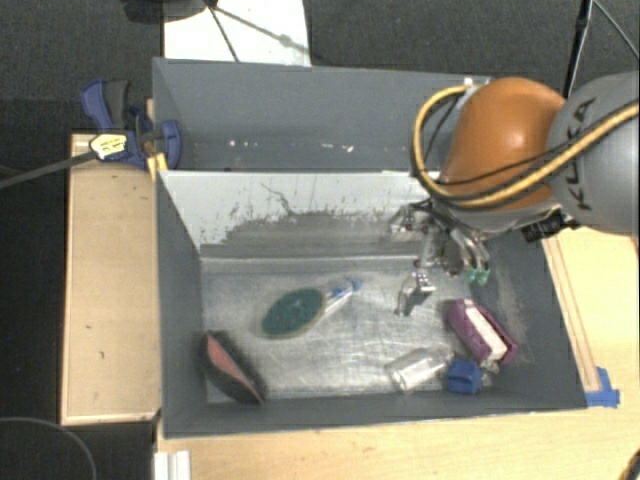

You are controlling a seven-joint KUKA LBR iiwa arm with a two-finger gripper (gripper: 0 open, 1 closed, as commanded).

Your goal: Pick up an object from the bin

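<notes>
Since the claw [428, 286] hangs between the green brush [295, 310] and the purple block [478, 330] at the bin's [180, 268] right, its opening unclear to us and nothing visibly held, we should centre over the nearer purple block before descending.

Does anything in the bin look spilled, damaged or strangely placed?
Nothing looks spilled or broken. The dark wedge with a pink face leans tilted in the lower left corner, and the back wall of the bin is scratched. The gripper hangs over bare floor.
</notes>
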